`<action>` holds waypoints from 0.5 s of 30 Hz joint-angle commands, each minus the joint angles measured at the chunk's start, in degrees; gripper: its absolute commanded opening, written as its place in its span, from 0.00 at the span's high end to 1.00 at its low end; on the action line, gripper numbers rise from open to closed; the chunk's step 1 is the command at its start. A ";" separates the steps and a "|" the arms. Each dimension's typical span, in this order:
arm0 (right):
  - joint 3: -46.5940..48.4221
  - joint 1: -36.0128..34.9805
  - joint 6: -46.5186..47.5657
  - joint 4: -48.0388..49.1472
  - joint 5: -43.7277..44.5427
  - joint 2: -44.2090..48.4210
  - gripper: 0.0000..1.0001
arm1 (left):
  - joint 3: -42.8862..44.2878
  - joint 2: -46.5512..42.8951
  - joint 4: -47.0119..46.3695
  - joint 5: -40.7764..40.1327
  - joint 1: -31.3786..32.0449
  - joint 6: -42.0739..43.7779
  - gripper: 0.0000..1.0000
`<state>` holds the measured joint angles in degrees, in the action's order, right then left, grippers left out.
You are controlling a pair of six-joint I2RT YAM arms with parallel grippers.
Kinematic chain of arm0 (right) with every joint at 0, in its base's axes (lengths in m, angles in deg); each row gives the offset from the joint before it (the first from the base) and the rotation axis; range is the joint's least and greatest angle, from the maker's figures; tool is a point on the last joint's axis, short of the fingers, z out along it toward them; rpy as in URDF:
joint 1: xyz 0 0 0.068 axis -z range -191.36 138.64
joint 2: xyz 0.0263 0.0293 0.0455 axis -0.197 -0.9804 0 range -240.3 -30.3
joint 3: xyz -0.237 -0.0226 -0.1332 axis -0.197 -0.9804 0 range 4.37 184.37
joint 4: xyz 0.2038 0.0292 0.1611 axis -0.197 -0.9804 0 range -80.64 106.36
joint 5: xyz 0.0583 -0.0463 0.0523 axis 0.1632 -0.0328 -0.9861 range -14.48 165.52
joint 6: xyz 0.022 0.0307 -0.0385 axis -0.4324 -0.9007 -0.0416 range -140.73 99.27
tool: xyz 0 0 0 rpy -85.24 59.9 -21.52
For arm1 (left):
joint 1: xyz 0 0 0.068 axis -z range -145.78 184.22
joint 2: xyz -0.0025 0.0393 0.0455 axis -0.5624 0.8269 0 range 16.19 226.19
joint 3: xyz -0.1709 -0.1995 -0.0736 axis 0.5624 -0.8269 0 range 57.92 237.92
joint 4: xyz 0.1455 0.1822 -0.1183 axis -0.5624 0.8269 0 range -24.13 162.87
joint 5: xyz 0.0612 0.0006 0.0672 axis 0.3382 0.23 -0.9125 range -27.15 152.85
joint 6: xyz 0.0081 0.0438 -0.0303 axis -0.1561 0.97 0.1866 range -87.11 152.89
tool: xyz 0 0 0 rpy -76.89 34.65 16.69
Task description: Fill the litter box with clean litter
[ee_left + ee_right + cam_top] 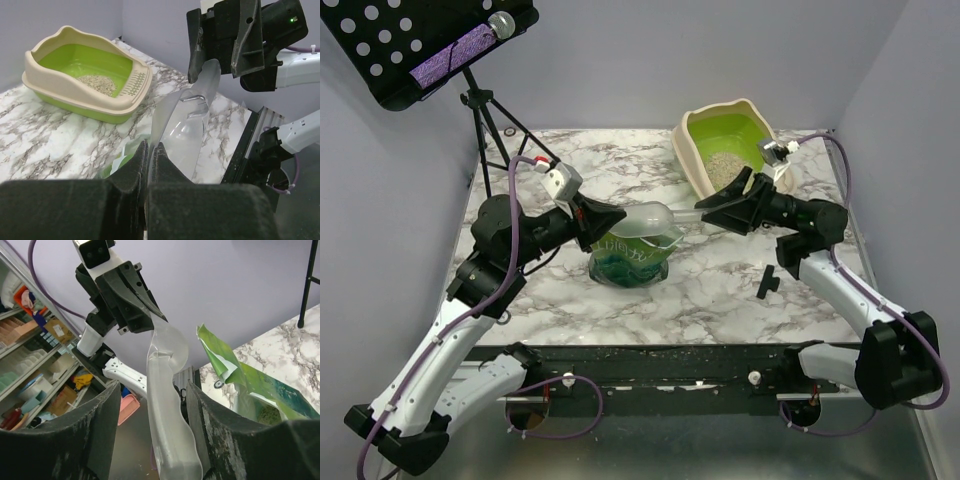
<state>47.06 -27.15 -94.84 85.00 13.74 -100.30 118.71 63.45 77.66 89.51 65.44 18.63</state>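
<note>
Currently left gripper is clamped on the bowl end of the clear scoop, just above the green bag; right gripper has jaws apart, straddling the scoop's handle, no contact visible. Scoop judged light, thin, slick: grip handle mid-length. Beyond the bag, to its right, litter box holds a small patch of clean litter, loose and easily spilled.

The litter box has a beige rim and lime-green inside; its clean litter is pale grey-beige. Between the black jaws the scoop is clear; beneath them the bag is green and teal, the tabletop white marble veined grey.
</note>
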 commanded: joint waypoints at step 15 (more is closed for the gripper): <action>3.53 -3.10 6.25 -6.67 -2.82 0.04 0.55 | 1.16 1.42 -1.07 0.33 -0.20 0.90 1.00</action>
<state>48.35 -29.18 -91.39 80.56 13.04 -100.69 118.54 64.07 76.61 90.38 65.47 18.39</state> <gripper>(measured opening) 0.463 0.021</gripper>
